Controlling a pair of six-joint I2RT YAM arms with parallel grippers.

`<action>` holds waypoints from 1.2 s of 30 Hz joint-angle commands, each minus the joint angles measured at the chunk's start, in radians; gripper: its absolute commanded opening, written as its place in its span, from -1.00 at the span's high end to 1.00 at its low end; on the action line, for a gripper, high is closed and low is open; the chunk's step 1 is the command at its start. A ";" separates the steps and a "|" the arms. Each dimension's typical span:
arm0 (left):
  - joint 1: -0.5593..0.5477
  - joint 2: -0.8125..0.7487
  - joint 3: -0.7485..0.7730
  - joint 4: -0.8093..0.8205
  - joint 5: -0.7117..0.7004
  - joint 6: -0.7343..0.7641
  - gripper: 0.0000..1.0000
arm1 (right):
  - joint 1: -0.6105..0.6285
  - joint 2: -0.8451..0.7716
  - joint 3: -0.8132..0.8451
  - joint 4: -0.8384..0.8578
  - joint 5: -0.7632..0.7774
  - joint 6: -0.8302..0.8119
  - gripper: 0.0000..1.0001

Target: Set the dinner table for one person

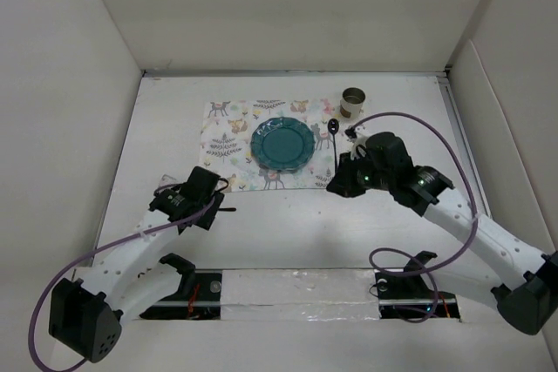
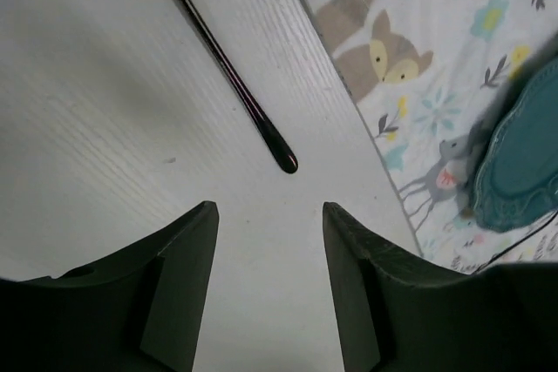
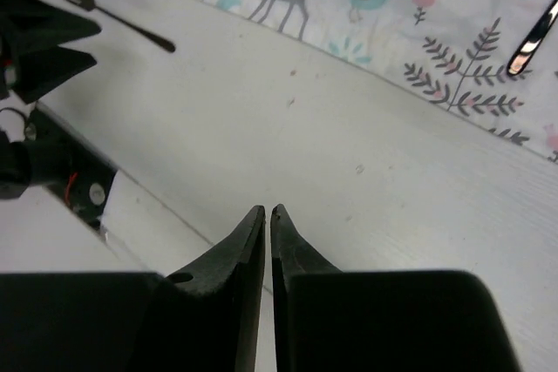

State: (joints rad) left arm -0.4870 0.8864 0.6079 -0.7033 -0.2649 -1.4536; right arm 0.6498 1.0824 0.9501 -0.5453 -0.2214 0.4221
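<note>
The fork (image 2: 227, 67) lay on the table (image 2: 87, 128) just ahead of the left hand (image 2: 270, 215), which stood wide and empty; its handle end pointed into the gap.

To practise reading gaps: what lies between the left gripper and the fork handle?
Nothing but bare dinner table. In the left wrist view the open left gripper sits short of the fork handle's tip, not touching.

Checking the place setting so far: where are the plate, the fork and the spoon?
plate (image 1: 282, 144), top view, on its bare centre.
fork (image 3: 113, 16), right wrist view, on its handle.
spoon (image 1: 334, 147), top view, on its handle.
</note>
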 commanded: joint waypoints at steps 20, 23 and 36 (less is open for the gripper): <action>0.242 0.350 0.084 -0.088 -0.238 -0.275 0.10 | 0.027 -0.226 0.019 -0.110 -0.171 -0.068 0.64; 0.242 0.432 0.124 -0.108 -0.275 -0.257 0.12 | 0.027 -0.234 0.018 -0.123 -0.139 -0.074 0.64; 0.252 0.549 0.133 -0.087 -0.241 -0.209 0.33 | 0.060 -0.220 0.039 -0.137 -0.111 -0.083 0.64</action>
State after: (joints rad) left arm -0.2401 1.4441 0.7502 -0.7780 -0.4454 -1.6279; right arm 0.6914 0.8658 0.9352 -0.6849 -0.3424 0.3569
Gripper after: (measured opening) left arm 0.348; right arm 0.182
